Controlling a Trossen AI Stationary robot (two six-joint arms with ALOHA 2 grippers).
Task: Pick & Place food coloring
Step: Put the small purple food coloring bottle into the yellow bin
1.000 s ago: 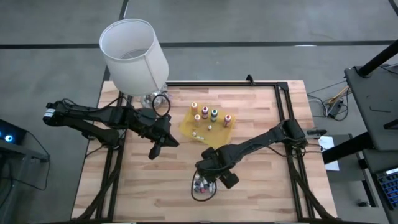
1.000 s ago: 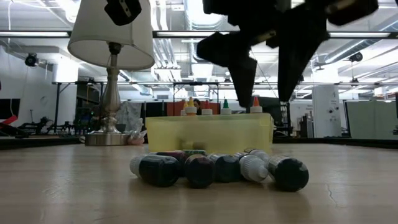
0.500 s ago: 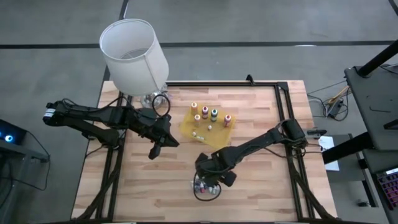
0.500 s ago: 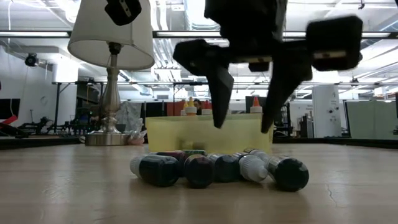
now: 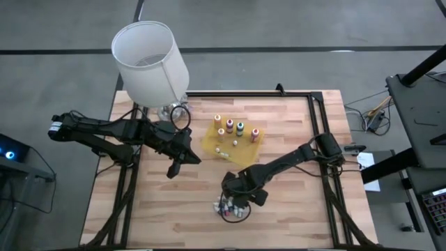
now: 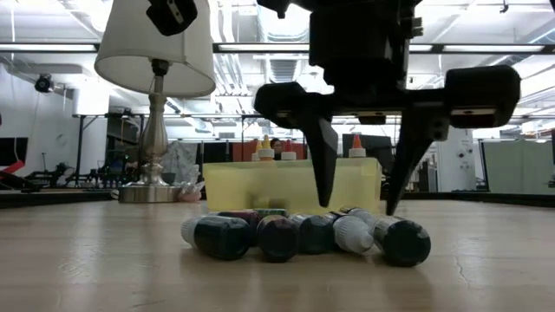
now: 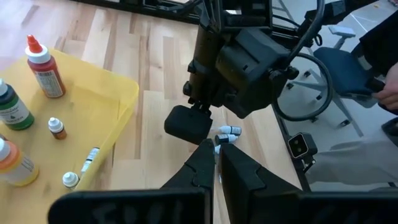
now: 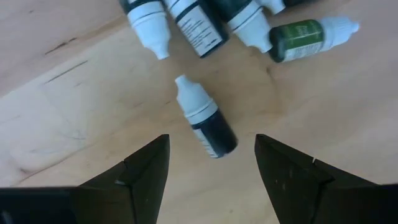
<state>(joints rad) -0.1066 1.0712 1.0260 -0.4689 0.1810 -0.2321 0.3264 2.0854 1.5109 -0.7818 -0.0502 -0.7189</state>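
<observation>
Several tiny food coloring vials [image 6: 303,236] lie on their sides in a cluster on the wooden table near its front edge [image 5: 230,209]. My right gripper [image 6: 364,186] hangs open just above them, pointing down. In the right wrist view one dark vial with a white cap [image 8: 205,124] lies between and ahead of the fingers, untouched. Larger food coloring bottles, red [image 7: 43,59], green [image 7: 9,106] and orange [image 7: 12,162], stand upright in the yellow tray [image 5: 233,143]. My left gripper [image 5: 173,171] waits shut to the left of the tray, above the table.
A lamp with a white shade [image 5: 150,63] stands at the table's far left corner, its base [image 5: 174,111] beside the tray. Black frame rails [image 5: 317,118] run along the table's far and right sides. Bare wood lies left and right of the vial cluster.
My right gripper has gone down toward the vial cluster and rolled about its own pointing line, so its fingers now stand side by side in the low view. It has stayed open. The vials have not moved.
</observation>
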